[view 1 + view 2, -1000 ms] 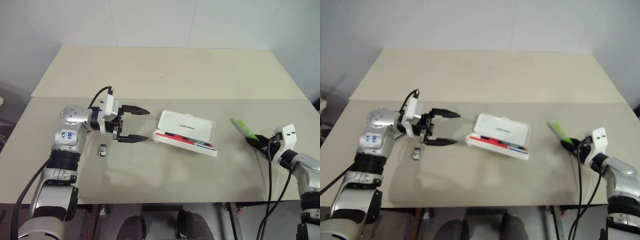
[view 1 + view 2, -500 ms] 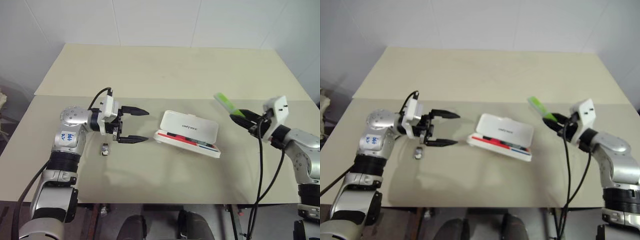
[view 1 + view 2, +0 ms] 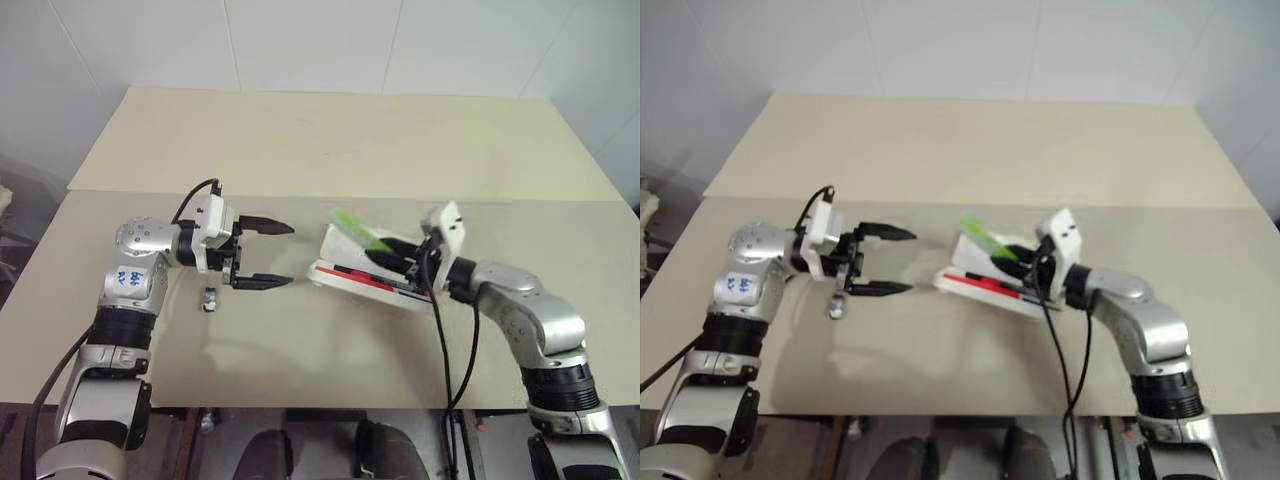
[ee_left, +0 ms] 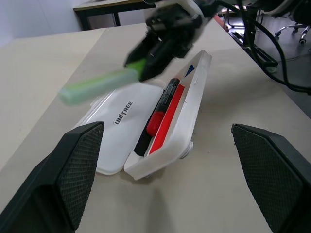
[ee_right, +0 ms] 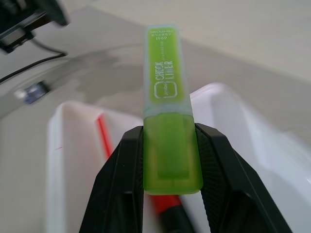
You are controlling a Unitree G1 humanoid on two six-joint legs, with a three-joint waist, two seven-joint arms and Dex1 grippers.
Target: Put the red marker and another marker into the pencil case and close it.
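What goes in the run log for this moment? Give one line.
right gripper: shut on green highlighter, above open pencil case | red marker: in case | left gripper: open, beside case

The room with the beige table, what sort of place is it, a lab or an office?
Probably an office-like lab or test room. The wide beige table stands against plain white walls, and the left wrist view shows a dark-framed desk and office chair bases behind it.
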